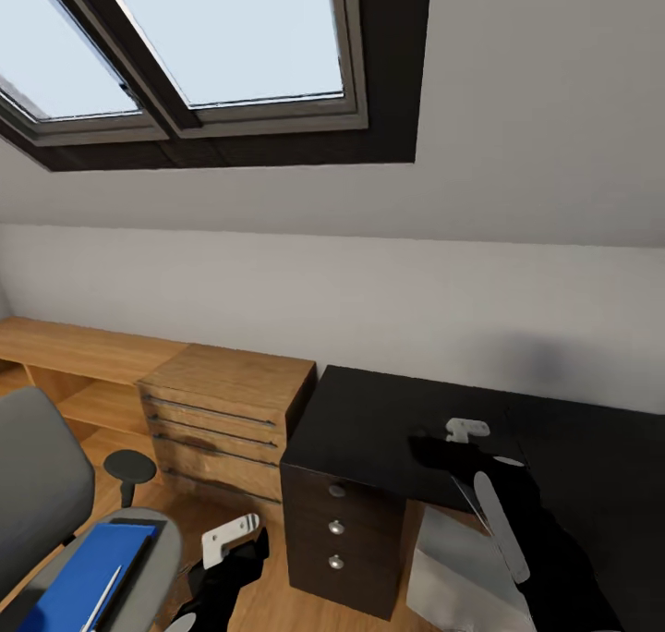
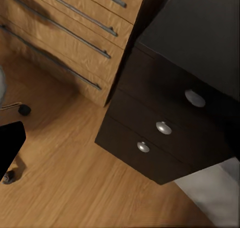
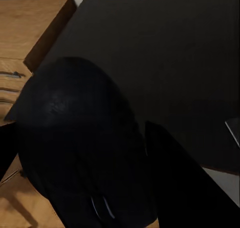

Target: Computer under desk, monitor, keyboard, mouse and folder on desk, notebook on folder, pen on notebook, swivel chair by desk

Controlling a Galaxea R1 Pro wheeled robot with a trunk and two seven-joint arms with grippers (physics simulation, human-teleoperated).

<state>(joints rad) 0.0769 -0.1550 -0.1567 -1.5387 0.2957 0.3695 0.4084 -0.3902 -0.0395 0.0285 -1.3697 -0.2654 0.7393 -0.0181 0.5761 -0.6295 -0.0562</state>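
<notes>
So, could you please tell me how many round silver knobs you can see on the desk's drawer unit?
3. The knobs run down the black drawer front, one per drawer: top, middle and bottom. No others are visible; the desk continues right, partly behind the right arm.

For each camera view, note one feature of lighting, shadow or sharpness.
Head view: bright skylight, soft grey shadow on the wall above the desk. Left wrist view: crisp drawer knobs. Right wrist view: the mouse looms dark, nearly detailless.
</notes>
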